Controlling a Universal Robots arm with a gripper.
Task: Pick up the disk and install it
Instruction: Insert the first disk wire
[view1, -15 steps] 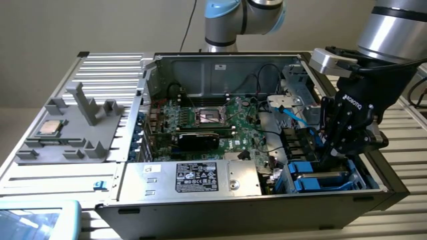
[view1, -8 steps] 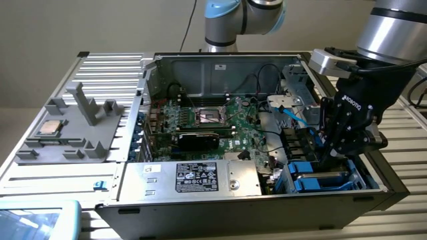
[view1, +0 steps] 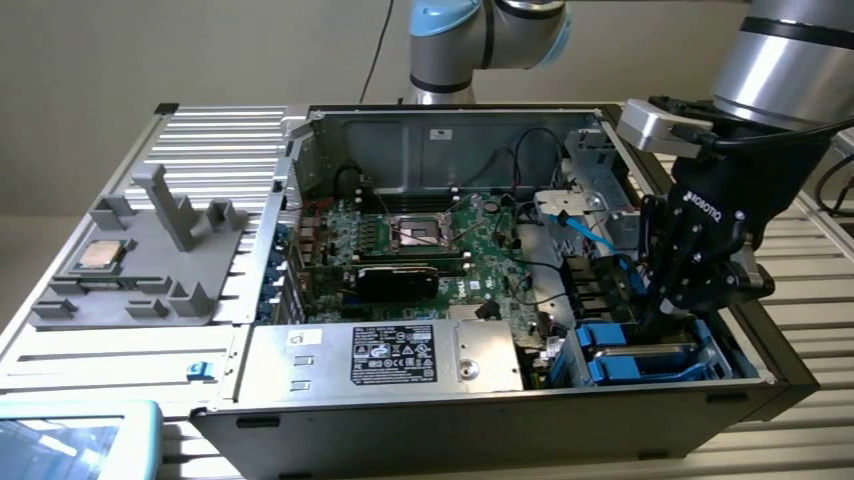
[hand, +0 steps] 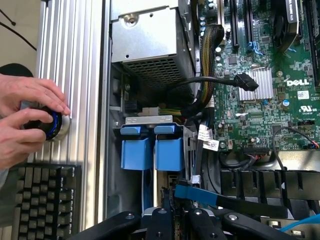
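My gripper (view1: 657, 322) reaches down into the drive bay at the front corner of the open computer case (view1: 441, 415), on the exterior view's right. Its fingers stand close together with nothing visible between them. Directly under it sit two blue carriers side by side in the bay. I take these for the disk (view1: 638, 360), whose metal body is mostly hidden. In the wrist view the blue carrier handles of the disk (hand: 152, 152) lie just ahead of my gripper (hand: 167, 199), with a silver bracket (hand: 148, 120) beyond them.
A grey power supply (view1: 400, 355) with a black label sits beside the bay. The motherboard (hand: 270, 90) and loose black and blue cables (hand: 200, 192) lie close by. A grey fixture holding a CPU chip (view1: 100, 255) stands on the exterior view's left. A person's hands (hand: 25, 120) turn a knob above a keyboard (hand: 42, 200).
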